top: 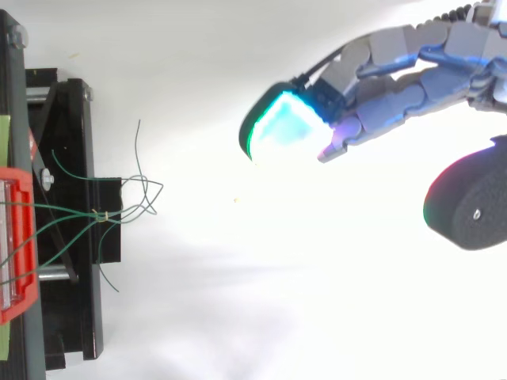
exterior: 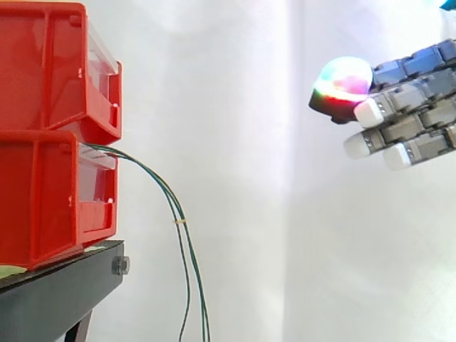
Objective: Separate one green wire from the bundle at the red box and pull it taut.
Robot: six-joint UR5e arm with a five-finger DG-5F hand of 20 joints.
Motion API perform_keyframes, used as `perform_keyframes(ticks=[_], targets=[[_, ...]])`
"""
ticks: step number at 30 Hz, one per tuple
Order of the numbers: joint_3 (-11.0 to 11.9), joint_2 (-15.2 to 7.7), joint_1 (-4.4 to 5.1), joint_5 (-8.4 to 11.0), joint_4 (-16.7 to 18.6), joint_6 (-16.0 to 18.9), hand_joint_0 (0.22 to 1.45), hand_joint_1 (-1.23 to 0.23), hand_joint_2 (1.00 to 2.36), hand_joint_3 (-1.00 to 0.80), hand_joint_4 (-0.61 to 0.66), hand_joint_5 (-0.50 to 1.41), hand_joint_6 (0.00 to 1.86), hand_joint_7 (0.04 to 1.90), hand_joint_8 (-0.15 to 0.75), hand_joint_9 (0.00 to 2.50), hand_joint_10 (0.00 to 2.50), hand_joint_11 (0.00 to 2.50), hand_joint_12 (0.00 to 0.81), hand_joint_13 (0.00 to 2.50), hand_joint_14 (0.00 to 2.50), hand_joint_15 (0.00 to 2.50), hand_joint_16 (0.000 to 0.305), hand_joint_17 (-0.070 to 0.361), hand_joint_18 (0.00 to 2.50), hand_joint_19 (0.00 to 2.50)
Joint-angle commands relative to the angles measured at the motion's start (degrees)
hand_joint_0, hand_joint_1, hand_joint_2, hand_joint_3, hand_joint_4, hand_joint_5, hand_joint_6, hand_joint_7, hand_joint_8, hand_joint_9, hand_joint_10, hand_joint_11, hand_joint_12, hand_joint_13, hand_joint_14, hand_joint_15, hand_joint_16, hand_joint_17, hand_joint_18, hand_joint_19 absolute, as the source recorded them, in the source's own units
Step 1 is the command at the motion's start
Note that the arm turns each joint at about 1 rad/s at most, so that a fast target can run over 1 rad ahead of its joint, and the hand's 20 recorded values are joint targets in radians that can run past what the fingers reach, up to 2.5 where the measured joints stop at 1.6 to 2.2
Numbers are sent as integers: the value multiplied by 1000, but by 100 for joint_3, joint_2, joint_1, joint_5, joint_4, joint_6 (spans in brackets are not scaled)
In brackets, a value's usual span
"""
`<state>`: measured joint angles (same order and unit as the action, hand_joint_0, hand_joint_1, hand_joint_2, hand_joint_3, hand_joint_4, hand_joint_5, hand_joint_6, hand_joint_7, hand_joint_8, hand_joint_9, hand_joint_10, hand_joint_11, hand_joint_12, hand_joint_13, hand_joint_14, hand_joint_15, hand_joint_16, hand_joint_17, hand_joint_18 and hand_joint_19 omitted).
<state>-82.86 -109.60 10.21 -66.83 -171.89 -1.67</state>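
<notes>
Thin green wires come out of the lower red bin and hang down in a loose bundle, tied by a small yellowish band. From above, the green wires spread out from the red bin with loose ends curling. My hand is at the upper right, well away from the wires, with its fingers stretched straight towards the bins and nothing in it. In the top view the hand reaches in from the upper right, one glowing fingertip leading and the thumb held apart.
Two red bins are stacked, the upper red bin on the lower one, on a black stand. A white curtain lies behind. Open room separates the hand and the bins.
</notes>
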Motion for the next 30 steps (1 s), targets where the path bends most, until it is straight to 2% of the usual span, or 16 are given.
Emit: perform_keyframes(ticks=[1,3,7,11,12,15,24,27,28,30], targets=[[-2,-9,7,224,296,-193,555,-537,1003,-460,226,-227,502,678,275,511,2,55,258,358,2,74,29,65,465,80],[-2,-9,16,267,340,-237,555,-536,1003,-459,226,-227,502,675,275,513,0,52,259,359,2,71,29,65,464,81],[-2,-62,16,232,375,-413,555,-535,1003,-458,225,-227,502,679,273,512,0,56,261,359,2,74,29,66,462,86],[-2,-211,-2,109,375,-334,555,-535,1003,-458,226,-227,502,679,273,513,0,57,263,359,2,77,30,67,463,103],[-2,-220,-2,-5,384,-228,556,-535,1003,-459,226,-227,502,677,273,514,2,56,263,360,2,74,30,67,463,102],[7,-220,24,-93,367,-175,556,-536,1003,-459,226,-227,502,677,271,517,1,58,266,364,2,85,30,68,462,112],[-2,-238,24,-102,323,-219,555,-536,1003,-463,224,-227,502,680,269,517,2,66,284,373,3,106,34,77,473,197],[-2,-317,24,-119,331,-228,554,-535,1003,-463,224,-227,502,676,268,517,2,66,294,380,4,122,36,82,479,248],[-2,-413,7,-110,358,-219,552,-536,1003,-463,224,-227,502,680,267,514,2,67,299,380,4,125,38,86,480,282],[-2,-422,16,-84,384,-210,550,-537,1003,-467,221,-227,502,679,262,512,0,58,320,339,4,115,46,103,376,275]])
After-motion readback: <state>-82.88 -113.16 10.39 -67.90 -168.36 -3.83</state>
